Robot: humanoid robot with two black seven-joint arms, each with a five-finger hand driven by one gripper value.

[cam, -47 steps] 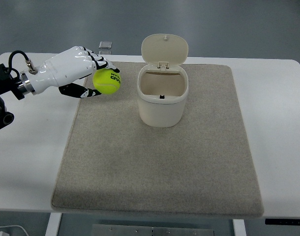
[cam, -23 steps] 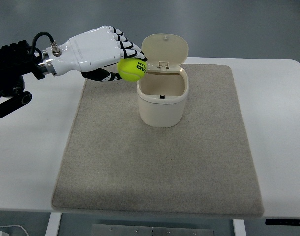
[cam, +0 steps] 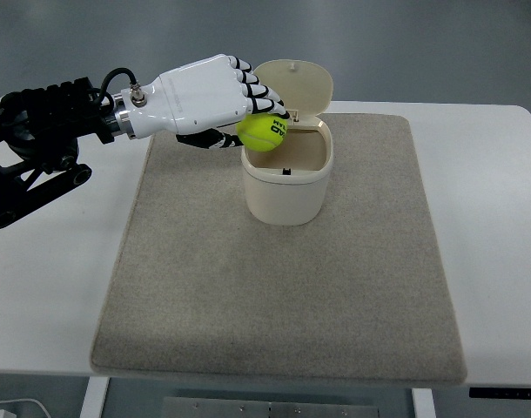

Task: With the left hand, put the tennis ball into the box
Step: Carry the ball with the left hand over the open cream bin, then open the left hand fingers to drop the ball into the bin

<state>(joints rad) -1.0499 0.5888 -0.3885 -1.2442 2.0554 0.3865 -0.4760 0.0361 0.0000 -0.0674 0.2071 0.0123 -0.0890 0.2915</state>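
A yellow-green tennis ball (cam: 263, 132) is held in my left hand (cam: 248, 117), whose white fingers with black tips curl over it while the thumb presses from below. The ball hangs over the left rim of a cream box (cam: 286, 180) that stands upright on the mat with its hinged lid (cam: 292, 84) flipped up at the back. The box's inside looks empty apart from a small dark mark on its front wall. My left arm (cam: 48, 139) reaches in from the left edge.
A grey-beige mat (cam: 283, 287) covers the middle of the white table (cam: 492, 218). The table's far edge runs just behind the box lid, with grey floor beyond.
My left hand has carried the ball to the right and slightly up, from the mat's left edge to above the box's left rim. The box has not moved.
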